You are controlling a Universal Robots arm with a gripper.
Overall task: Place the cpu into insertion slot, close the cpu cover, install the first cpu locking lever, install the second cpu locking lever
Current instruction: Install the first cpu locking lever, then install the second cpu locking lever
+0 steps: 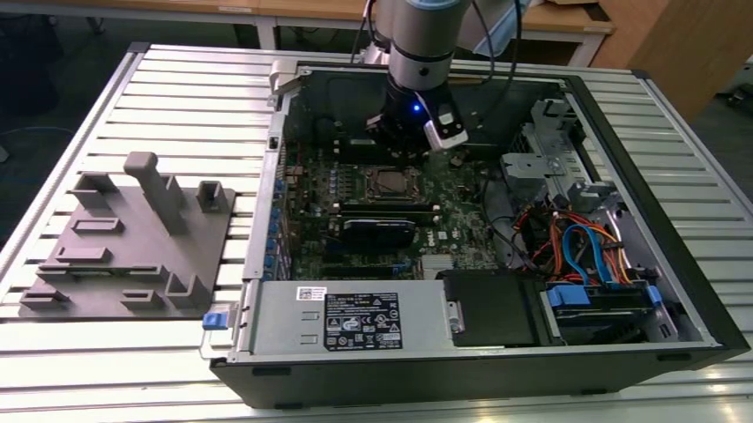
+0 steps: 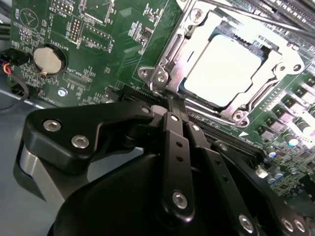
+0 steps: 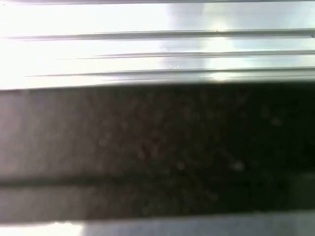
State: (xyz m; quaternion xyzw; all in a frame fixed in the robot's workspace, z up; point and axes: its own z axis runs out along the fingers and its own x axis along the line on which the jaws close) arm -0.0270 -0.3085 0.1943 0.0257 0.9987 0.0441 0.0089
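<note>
Your claw (image 2: 173, 105) sits low over the green circuit board (image 2: 113, 54) inside the open computer case (image 1: 659, 264). In the second wrist view its black fingers (image 2: 174, 147) are pressed together, their tips right at the corner of the chip socket (image 2: 162, 73), at or against the thin metal bar there; whether they pinch that bar you cannot tell from here.

Going across the exterior view from its left: a grey plastic holder (image 1: 130, 242) with upright pegs rests on the ribbed metal table (image 1: 70, 370), well apart from the case. Next comes the case itself, with a grey box (image 1: 341, 322) along its near edge. Your arm (image 1: 421, 44) comes down into the far middle of the case, just behind the socket. Toward the exterior view's right lie bundled blue and orange cables (image 1: 583, 251).

In the second wrist view the chip (image 2: 224, 69) lies flat in the socket, its pale metal top glaring under the light. The silvery cover plate (image 2: 197, 29) is down around it, framing the chip through its square window. A round coin battery (image 2: 48, 60) sits on the board, well apart from the socket.
</note>
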